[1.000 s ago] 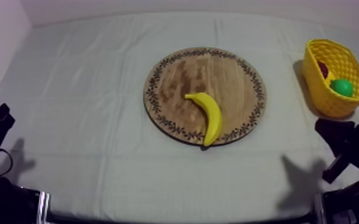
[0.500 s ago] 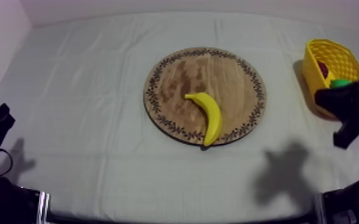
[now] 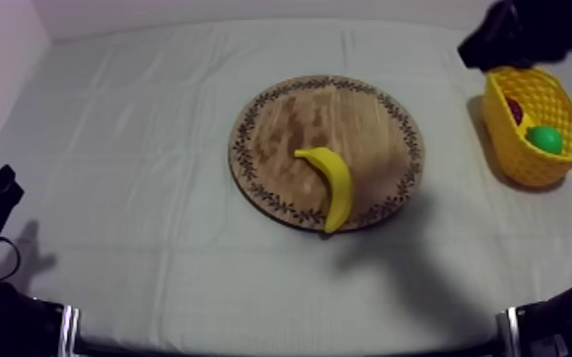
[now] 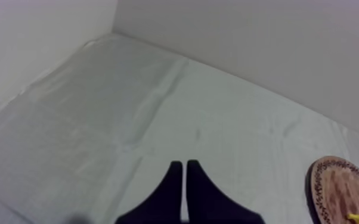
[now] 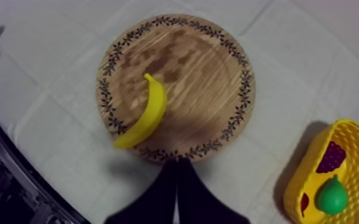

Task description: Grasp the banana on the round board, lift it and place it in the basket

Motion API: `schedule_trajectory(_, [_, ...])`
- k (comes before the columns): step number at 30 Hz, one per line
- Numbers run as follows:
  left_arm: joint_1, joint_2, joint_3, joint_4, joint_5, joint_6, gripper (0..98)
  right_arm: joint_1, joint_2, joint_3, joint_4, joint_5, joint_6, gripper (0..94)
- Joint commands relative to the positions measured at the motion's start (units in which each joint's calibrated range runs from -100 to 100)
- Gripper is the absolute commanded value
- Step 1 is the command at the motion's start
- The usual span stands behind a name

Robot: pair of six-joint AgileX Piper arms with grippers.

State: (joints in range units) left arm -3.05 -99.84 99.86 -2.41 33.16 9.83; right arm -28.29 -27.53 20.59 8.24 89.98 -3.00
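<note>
Grey-white cloth covered the whole tabletop (image 3: 138, 114). Closest to the front edge, the left claw (image 4: 183, 165) sat with its fingers pressed together, nothing in them. Next out was the banana (image 3: 333, 185), lying flat on the near-right part of the wooden board (image 3: 328, 114), one end lying across the patterned rim. Further off to the right stood the yellow basket (image 3: 525, 163), a pear (image 3: 544, 140) already inside. The right claw (image 5: 177, 164) was up high at the far right, near the basket's back, also pinched to a narrow wedge and empty. My worry: it'd need to open before coming down, or it'd just shove the banana off the board. And that thing looked smooth and curved, so an off-centre pinch could let it swivel or slip out. Basket looked small too, so a long banana might hang up on the rim.
</note>
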Motion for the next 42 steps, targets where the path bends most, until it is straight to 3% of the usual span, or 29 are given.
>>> schedule_trajectory(1, [-0.02,0.02,0.03,-0.01,-0.01,-0.02,0.1,-0.07,7.45,-9.58,-0.33,4.64,-1.03,0.4])
schedule_trajectory(22, [-0.02,0.02,0.03,-0.01,-0.01,-0.04,0.1,-2.56,26.83,-21.96,-3.08,7.52,-10.23,2.1])
schedule_trajectory(33, [-0.02,0.02,0.03,-0.01,-0.01,-0.04,0.1,-1.2,27.35,-23.53,-4.07,7.76,-11.76,41.6])
schedule_trajectory(39, [-0.02,0.02,0.03,-0.01,-0.01,-0.04,0.1,-0.27,27.91,-22.57,-7.4,7.76,-7.5,64.6])
schedule_trajectory(42, [-0.02,0.02,0.03,-0.01,-0.01,-0.04,0.1,0.24,28.61,-21.42,-8.81,7.76,-6.4,70.5])
